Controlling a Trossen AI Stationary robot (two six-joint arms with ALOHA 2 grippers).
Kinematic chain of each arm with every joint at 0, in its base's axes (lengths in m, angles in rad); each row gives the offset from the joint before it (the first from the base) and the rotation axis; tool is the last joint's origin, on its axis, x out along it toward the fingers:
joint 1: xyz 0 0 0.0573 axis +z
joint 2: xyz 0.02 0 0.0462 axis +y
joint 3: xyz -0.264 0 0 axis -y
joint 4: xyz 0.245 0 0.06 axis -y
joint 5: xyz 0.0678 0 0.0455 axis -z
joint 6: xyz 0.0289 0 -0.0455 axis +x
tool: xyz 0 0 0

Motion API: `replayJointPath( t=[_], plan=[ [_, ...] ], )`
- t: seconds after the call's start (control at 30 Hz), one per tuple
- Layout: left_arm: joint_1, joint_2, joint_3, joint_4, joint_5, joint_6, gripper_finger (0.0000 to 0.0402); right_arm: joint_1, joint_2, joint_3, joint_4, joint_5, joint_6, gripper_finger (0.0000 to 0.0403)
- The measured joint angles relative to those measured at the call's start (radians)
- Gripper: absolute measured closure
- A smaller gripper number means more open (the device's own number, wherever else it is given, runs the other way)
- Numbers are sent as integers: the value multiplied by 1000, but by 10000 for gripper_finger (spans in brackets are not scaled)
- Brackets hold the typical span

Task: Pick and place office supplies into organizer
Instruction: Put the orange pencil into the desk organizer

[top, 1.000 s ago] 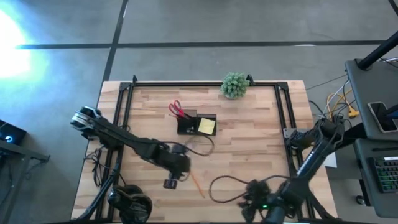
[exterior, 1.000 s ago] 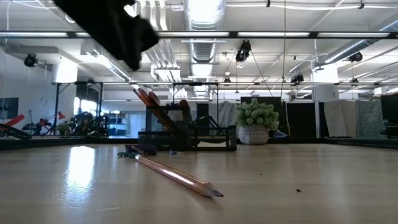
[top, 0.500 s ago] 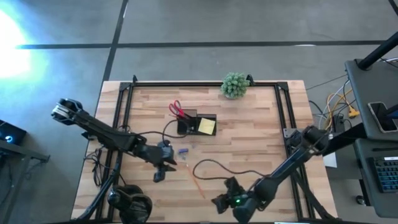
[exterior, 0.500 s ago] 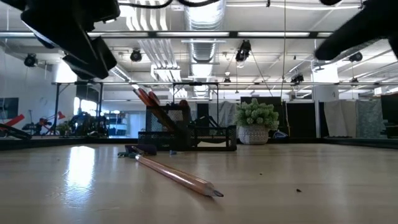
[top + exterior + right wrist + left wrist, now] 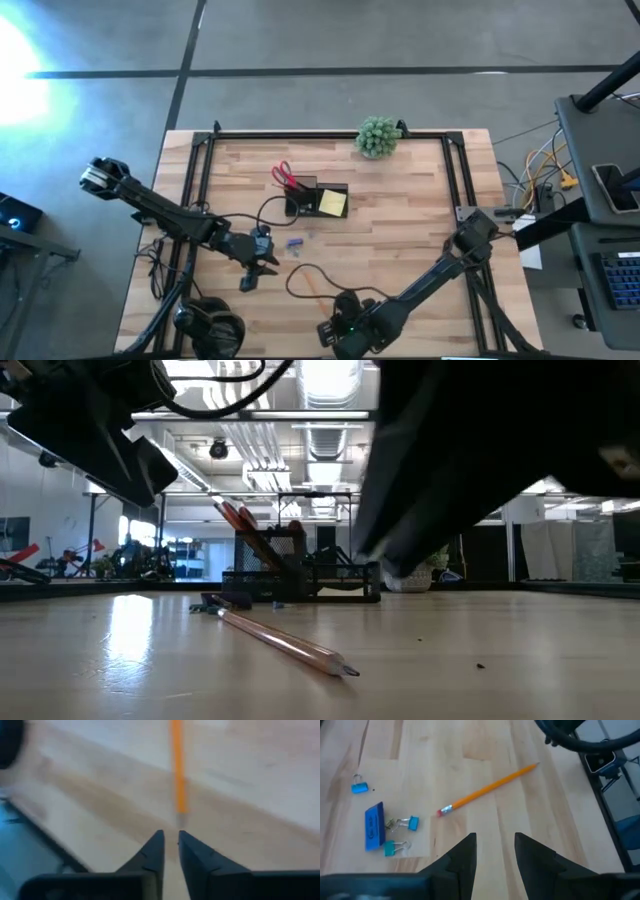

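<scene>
A light wooden worktop [image 5: 400,230] with a black frame stands on a grey concrete floor; the low view looks across it into a large hall with ceiling lights and ducts.

Black headphones [image 5: 210,330] lie at the near left corner. Above the left part of the worktop hovers the left gripper [image 5: 250,278], fingers [image 5: 462,860] apart with nothing between them. Just beyond it lie a flat blue item [image 5: 374,826] and small blue binder clips [image 5: 410,823], loose on the wood.

Near the middle, toward the far edge, stands the black organizer [image 5: 305,200]; red-handled scissors [image 5: 285,177] stick up from its left compartment and a yellow sticky-note pad [image 5: 333,203] lies in its right one.

An orange pencil [image 5: 487,790] lies on the wood toward the near edge, between the two grippers, its point toward that edge. The right gripper [image 5: 335,335] is low at the near edge, right by the pencil's tip; its fingers [image 5: 152,852] stand almost together, a narrow gap between them, holding nothing.

A green ball-shaped plant [image 5: 377,136] sits at the far edge, right of the middle.
</scene>
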Motion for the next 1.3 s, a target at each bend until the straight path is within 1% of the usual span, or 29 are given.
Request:
replayJointPath(
  t=[0.07, 0.17, 0.3, 0.5, 0.93, 1.3],
  plan=[
    [0, -1, -5, -2, 0, 4, 284, 2, 10, 39, -28, -8, 1, 385],
    [0, 3, -6, 0, 1, 16, 284, 3, 11, 55, -9, -11, -22, 393],
    [0, 8, -8, 2, 1, 46, 284, -8, 32, 55, -10, -12, -9, 394],
    [0, 8, -8, -1, 1, 48, 284, -21, 65, 44, 75, -30, 9, 395],
    [0, 8, -9, -2, 1, 48, 284, -31, 76, 42, 36, -31, 9, 395],
    [0, 8, -9, -1, 1, 48, 284, -58, 76, -10, 55, -31, 1, 395]
  ],
)
